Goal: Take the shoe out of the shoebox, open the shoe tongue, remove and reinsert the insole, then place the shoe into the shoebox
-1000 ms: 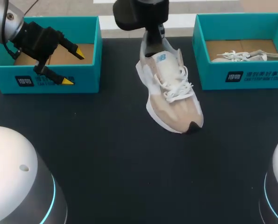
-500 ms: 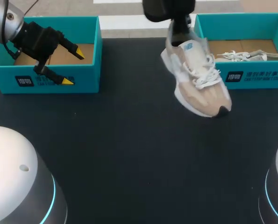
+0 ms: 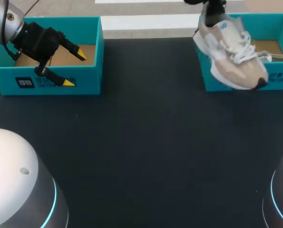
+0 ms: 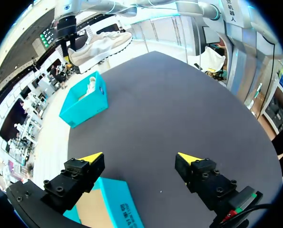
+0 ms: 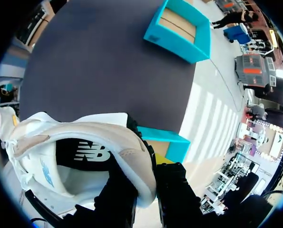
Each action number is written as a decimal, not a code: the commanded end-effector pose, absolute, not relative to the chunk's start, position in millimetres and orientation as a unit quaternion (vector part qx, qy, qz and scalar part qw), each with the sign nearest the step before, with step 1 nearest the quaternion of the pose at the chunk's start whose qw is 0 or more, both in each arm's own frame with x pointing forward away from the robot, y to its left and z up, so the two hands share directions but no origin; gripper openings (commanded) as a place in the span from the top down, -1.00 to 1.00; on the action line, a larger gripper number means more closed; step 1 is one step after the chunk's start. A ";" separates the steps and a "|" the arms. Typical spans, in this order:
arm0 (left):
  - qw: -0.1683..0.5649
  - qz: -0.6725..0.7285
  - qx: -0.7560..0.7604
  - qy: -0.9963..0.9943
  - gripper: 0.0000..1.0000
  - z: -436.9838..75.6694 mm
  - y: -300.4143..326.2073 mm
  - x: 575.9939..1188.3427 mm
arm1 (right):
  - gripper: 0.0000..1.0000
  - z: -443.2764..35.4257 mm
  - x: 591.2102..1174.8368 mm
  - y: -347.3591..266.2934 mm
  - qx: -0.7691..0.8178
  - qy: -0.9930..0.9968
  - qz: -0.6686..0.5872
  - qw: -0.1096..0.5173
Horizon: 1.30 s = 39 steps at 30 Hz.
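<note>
Listing by head view first: beige-and-white shoe (image 3: 231,54) held clear of the dark table (image 3: 141,142), heel uppermost at the right arm (image 3: 211,4), toe tilted down and forward, overlapping the front-left corner of the right shoebox (image 3: 280,78). Second shoe (image 3: 274,57), white-laced, lying inside that box. Left shoebox (image 3: 86,80), teal, at the table's far left, cardboard floor showing. Left gripper (image 3: 75,69) poised at that box's front wall, fingers spread, nothing between them; one yellow tip over the box interior, the other out in front of the wall.

Left wrist view: left gripper (image 4: 140,157) released, yellow tips wide apart over bare table (image 4: 189,95); corner of the left shoebox (image 4: 120,209) under one finger. Well ahead, right shoebox (image 4: 84,102) near the table's far edge, shoe (image 4: 101,45) hanging in the air above it, carried by the right arm (image 4: 66,28).

Right wrist view: right gripper (image 5: 146,190) clenched on the shoe (image 5: 79,137), heel collar pinched between the two fingers. Rim of the right shoebox (image 5: 167,140) just beyond the heel, lower down. Left shoebox (image 5: 179,28) far across the table (image 5: 98,57).
</note>
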<state>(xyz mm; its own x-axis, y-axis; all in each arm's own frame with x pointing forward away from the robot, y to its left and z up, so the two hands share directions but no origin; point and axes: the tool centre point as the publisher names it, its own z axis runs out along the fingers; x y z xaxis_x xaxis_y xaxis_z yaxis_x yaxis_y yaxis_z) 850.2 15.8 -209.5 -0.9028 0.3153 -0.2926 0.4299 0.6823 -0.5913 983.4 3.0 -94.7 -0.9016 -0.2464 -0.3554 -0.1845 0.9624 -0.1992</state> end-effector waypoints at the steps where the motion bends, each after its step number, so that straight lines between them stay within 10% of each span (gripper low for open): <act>1: 0.084 -0.341 0.204 0.914 -1.00 -209.4 15.8 849.1 | 1.00 -94.1 996.7 -14.5 -0.102 0.975 -0.072 0.184; 24: 0.084 -0.341 0.204 0.914 -1.00 -209.4 15.8 849.1 | 1.00 -92.8 1003.9 -28.0 -0.070 0.975 -0.085 0.193; 39: 0.084 -0.341 0.204 0.914 -1.00 -209.4 15.8 849.1 | 1.00 -88.6 1079.2 -145.7 -0.050 0.969 -0.103 0.218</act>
<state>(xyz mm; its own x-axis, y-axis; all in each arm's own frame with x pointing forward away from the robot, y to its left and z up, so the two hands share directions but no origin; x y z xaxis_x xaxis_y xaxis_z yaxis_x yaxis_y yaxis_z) 850.2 15.8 -209.5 -0.9028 0.3152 -0.2926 0.4299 0.6823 -0.5913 1068.7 -126.6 -88.2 -0.8966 -0.1341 -0.4221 -0.0351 0.9716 -0.2340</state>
